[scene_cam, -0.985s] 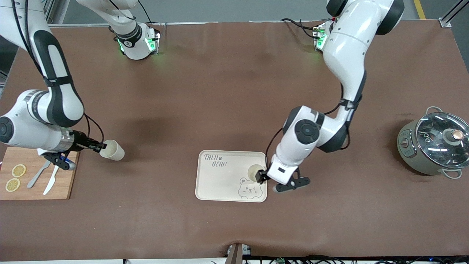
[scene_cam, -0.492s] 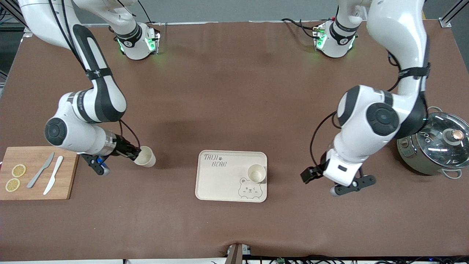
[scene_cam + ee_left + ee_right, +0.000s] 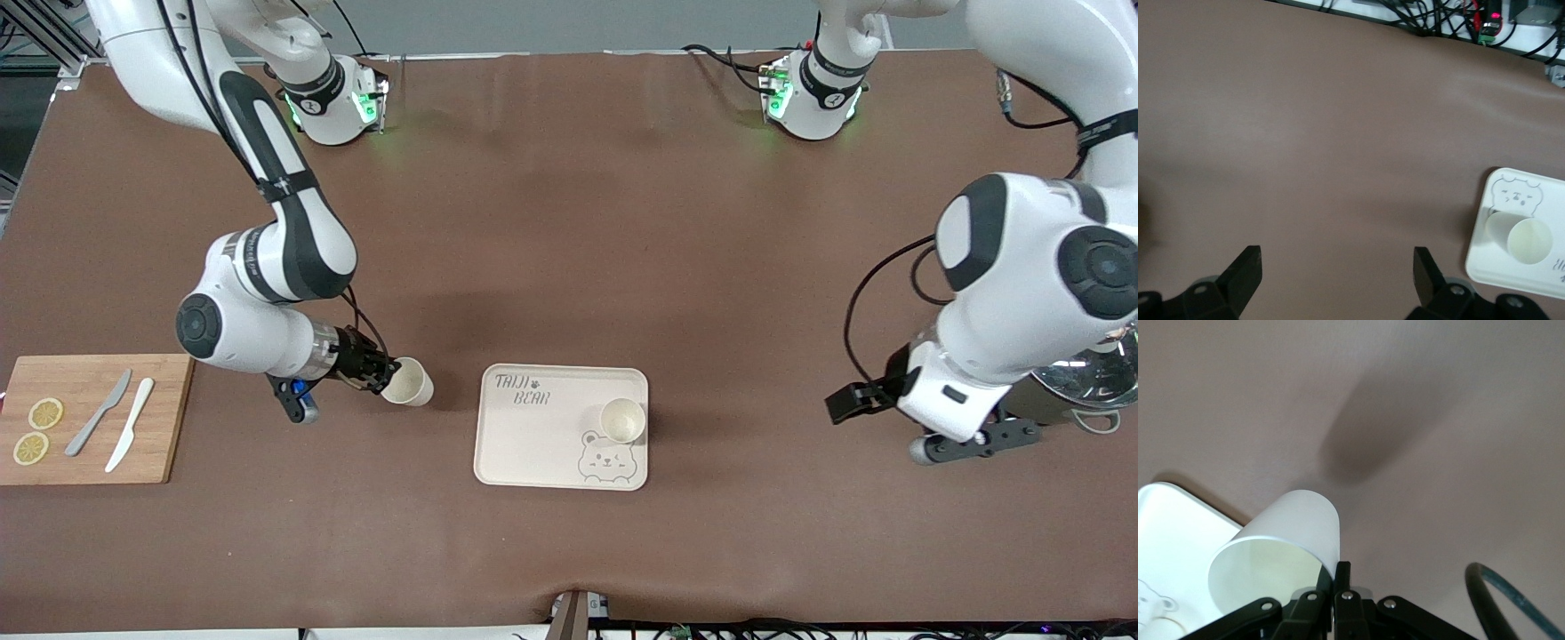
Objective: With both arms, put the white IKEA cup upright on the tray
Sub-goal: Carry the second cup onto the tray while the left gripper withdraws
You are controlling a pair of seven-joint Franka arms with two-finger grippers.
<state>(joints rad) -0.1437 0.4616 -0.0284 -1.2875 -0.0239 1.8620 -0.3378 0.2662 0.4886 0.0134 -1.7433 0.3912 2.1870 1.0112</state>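
Desk (image 3: 569, 222): brown surface carrying every item listed here.
Tray (image 3: 533, 444): cream, rounded corners, bear face and "TAIJI BEAR" lettering; lies flat near the middle of the desk, toward the front camera.
Cup on tray (image 3: 621, 420): white, upright, mouth up; stands on the tray just above the bear face, at the tray edge toward the left arm's end. Also seen in the left wrist view (image 3: 1519, 238).
Held cup (image 3: 408, 381): white, tilted on its side, up in the air over bare desk just beside the tray edge toward the right arm's end; not touching the tray. Seen close in the right wrist view (image 3: 1281, 547).
Right claw (image 3: 378, 373): clenched on the rim of the held cup, one finger inside the mouth and one outside.
Left claw (image 3: 845, 404): released, fingers spread wide with nothing between them; hangs over bare desk between the tray and the pot, well apart from the tray.
Pot (image 3: 1080, 378): grey with a glass lid, at the left arm's end of the desk, largely hidden by the left arm.
Cutting board (image 3: 89, 444): wooden, at the right arm's end.
Board contents: two lemon slices (image 3: 38, 430), a grey knife (image 3: 99, 424), a white knife (image 3: 130, 436).
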